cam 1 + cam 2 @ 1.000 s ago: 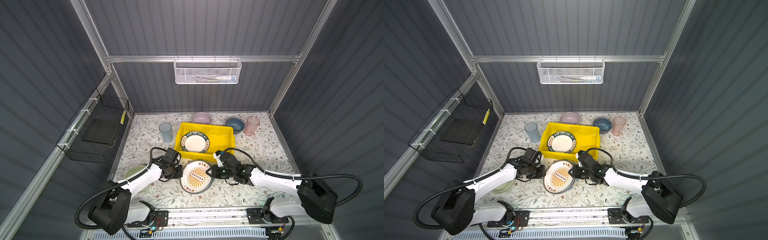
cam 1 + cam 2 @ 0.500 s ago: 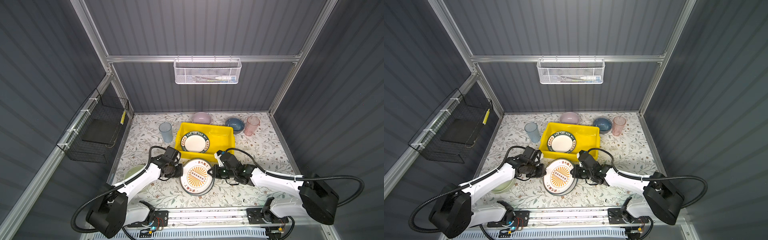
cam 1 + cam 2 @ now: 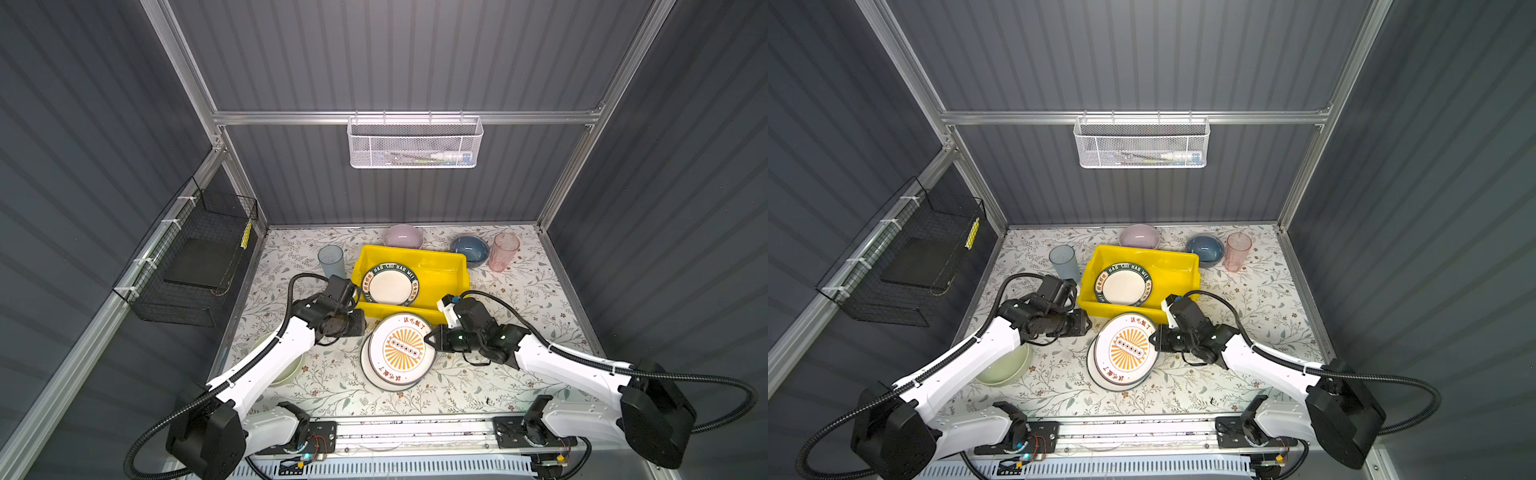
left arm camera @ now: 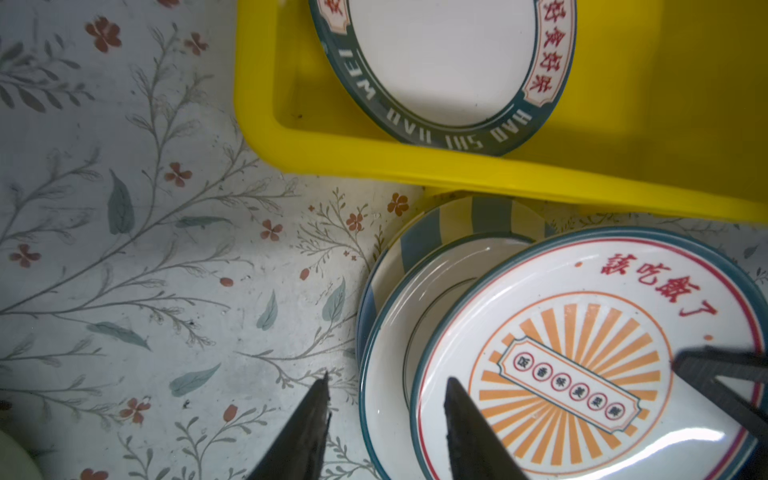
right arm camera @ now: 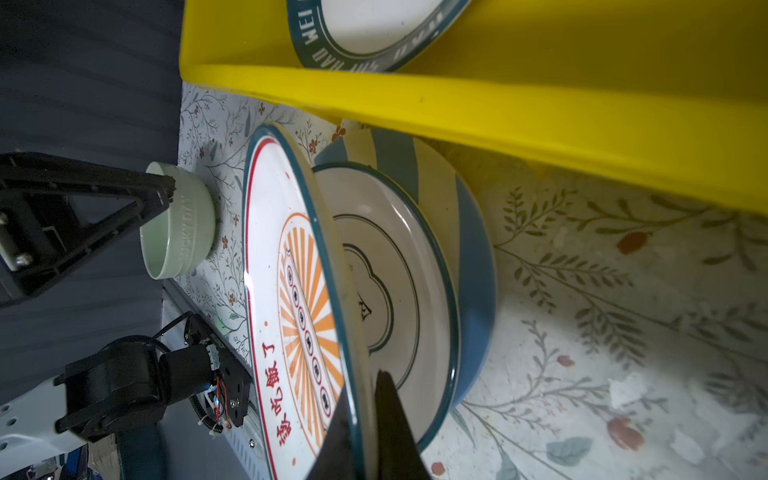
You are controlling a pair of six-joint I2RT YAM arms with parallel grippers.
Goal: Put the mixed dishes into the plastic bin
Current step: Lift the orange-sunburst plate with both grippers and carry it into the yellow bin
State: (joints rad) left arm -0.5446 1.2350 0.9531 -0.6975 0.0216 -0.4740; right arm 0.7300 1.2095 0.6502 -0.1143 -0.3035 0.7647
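Though indistinct overhead, striped plate (image 4: 469, 216) bottommost.

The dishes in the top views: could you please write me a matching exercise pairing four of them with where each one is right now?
Things:
1. orange sunburst plate
2. green-rimmed lettered plate
3. pale green bowl
4. pink tumbler

Places:
A. standing beside the dark blue bowl
B. lying in the yellow bin
C. partly under the left arm
D. rim pinched by the right gripper

Pairs: 1-D, 2-B, 3-C, 4-A
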